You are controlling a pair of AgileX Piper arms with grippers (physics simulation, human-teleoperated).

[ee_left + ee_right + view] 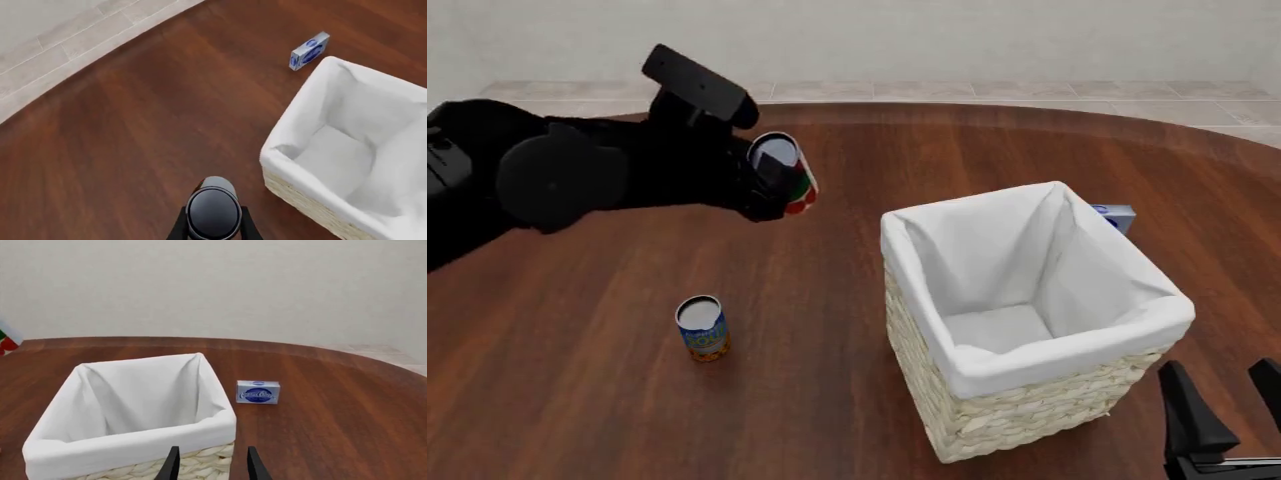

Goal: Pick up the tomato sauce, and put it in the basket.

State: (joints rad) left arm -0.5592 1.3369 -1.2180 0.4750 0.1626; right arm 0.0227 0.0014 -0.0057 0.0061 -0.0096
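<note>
**A:** Up above the left half of the table, look: the left gripper [777, 190] has the tomato sauce [785, 172] pinched between its fingers, lifted clear of the wood and tipped so the silvery top faces us.

**B:** Is the can over the basket [924, 236] yet?

**A:** No, it hangs off to the basket's left and a bit farther back, apart from the rim. The left wrist view shows the can's metal end right between the fingers, the white liner off to one side.

**B:** How will it handle, you reckon?

**A:** Rigid metal, I'd judge: it won't crush, so a firm squeeze is safe. But a smooth, round label side can slip or roll in a flat grip, and it's tilted already. Holding across the middle of the body looks the sensible place, and that's about where the fingers sit.

**B:** And the other arm?

**A:** The right gripper [211, 463] is parked near the basket's near corner, fingers spread, holding nothing.

**B:** Anything else about?

**A:** 1 blue-and-orange can [702, 328] standing left of the basket, and 1 small blue box [258, 392] behind it.
</note>
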